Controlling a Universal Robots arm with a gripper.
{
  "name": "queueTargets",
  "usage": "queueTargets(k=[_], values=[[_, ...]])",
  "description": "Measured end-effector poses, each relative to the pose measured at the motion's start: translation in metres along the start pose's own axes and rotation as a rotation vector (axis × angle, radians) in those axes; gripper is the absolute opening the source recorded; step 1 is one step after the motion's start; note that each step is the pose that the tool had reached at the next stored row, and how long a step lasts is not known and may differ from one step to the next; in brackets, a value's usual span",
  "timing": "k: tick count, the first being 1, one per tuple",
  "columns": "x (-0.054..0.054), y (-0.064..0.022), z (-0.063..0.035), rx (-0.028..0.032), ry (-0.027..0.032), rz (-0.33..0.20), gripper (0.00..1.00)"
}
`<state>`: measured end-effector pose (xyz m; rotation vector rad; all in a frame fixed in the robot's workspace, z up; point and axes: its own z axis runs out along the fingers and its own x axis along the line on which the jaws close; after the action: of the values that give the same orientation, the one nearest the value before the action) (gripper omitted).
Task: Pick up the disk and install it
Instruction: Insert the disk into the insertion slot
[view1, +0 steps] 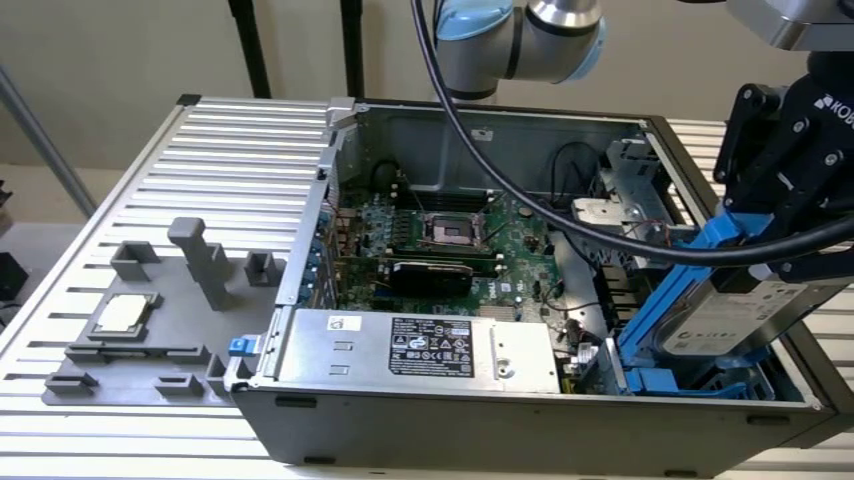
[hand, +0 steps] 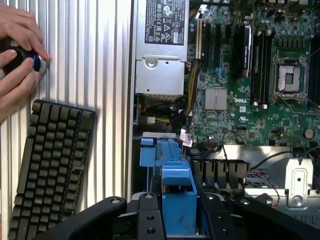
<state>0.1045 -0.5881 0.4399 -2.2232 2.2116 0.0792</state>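
At the exterior view's right end of the case (view1: 534, 430), the pincer (view1: 767, 262) pinches the tilted disk (view1: 727, 320), which could jam crooked in the blue bay (view1: 651, 330).

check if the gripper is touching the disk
Touching. The exterior view shows the gripper clamped on the upper end of the disk, at its blue frame, holding it tilted.

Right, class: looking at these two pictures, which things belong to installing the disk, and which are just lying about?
Belong to the job:
- disk, gripped in the pincer
- open computer case

Just lying about:
- keyboard
- silver chip
- grey holder beside the case
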Motion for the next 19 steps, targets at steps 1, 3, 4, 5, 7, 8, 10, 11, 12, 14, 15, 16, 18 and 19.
queueTargets(k=[1, 3, 4, 5, 7, 8, 10, 11, 12, 14, 15, 16, 18, 19], values=[[-0.0002, -0.0001, 0.0002, 0.0000, 0.0001, 0.000, 0.32], [-0.0006, -0.0001, 0.0007, -0.0001, 0.0002, -0.001, 0.32], [-0.0009, -0.0001, 0.0008, -0.0001, 0.0002, -0.001, 0.32], [-0.0011, -0.0002, 0.0011, -0.0001, 0.0002, -0.001, 0.32], [-0.0014, -0.0002, 0.0019, -0.0001, 0.0002, -0.001, 0.32], [-0.0016, -0.0002, 0.0023, -0.0001, 0.0002, -0.002, 0.32], [-0.0020, -0.0003, 0.0033, -0.0001, 0.0003, -0.002, 0.32], [-0.0022, -0.0003, 0.0037, -0.0001, 0.0003, -0.002, 0.32], [-0.0024, -0.0003, 0.0042, -0.0001, 0.0004, -0.003, 0.32], [-0.0028, -0.0003, 0.0054, -0.0003, 0.0003, -0.003, 0.32], [-0.0030, -0.0003, 0.0060, -0.0002, 0.0004, -0.004, 0.32], [-0.0032, -0.0003, 0.0067, -0.0002, 0.0003, -0.004, 0.32], [-0.0037, -0.0003, 0.0078, -0.0002, 0.0005, -0.005, 0.32], [-0.0040, -0.0004, 0.0084, -0.0003, 0.0007, -0.006, 0.32]])
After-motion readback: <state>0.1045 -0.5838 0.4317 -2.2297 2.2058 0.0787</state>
